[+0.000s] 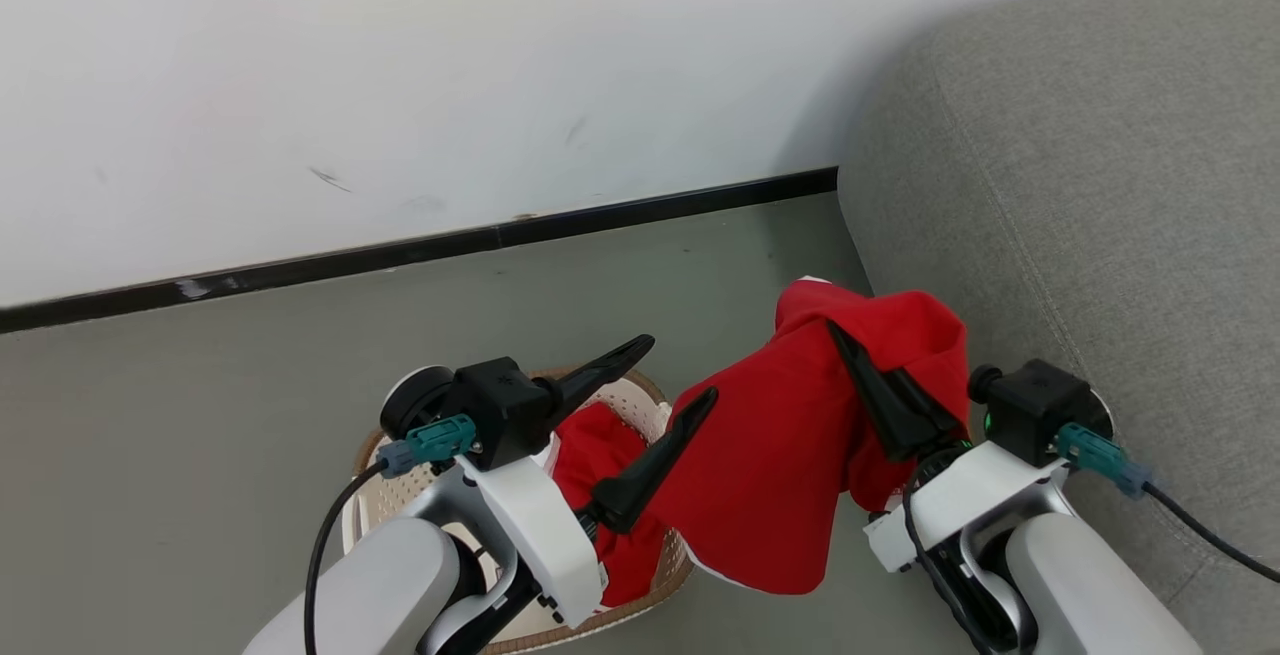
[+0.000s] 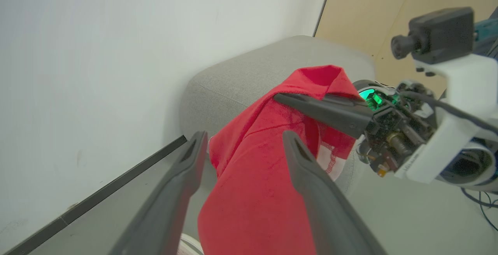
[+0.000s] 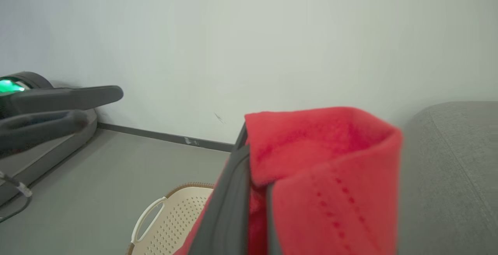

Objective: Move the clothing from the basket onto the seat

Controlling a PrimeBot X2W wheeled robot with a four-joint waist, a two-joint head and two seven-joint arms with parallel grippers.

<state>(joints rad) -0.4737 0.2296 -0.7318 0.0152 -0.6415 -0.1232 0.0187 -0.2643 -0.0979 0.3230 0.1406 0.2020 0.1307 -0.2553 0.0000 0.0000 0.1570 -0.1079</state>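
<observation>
left gripper (image 1: 677,369): jaws spread wide, holding nothing, above the basket (image 1: 652,397)
right gripper (image 1: 838,335): clamped tight on red garment (image 1: 770,475)
garment: hangs between basket and seat (image 1: 1100,185), tail reaching into the basket
in the way: left gripper's lower finger (image 1: 650,460) crosses in front of garment
around: white wall (image 1: 400,85), black baseboard (image 1: 400,253), grey floor (image 1: 200,415)
left wrist view: wood panel (image 2: 389,13) behind seat
right wrist view: basket's white handle (image 3: 144,219)

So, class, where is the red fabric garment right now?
In the head view the red fabric garment hangs lower centre-right from the right arm's shut jaws, between the oval cream plastic basket at left and the grey fabric seat at right.
</observation>
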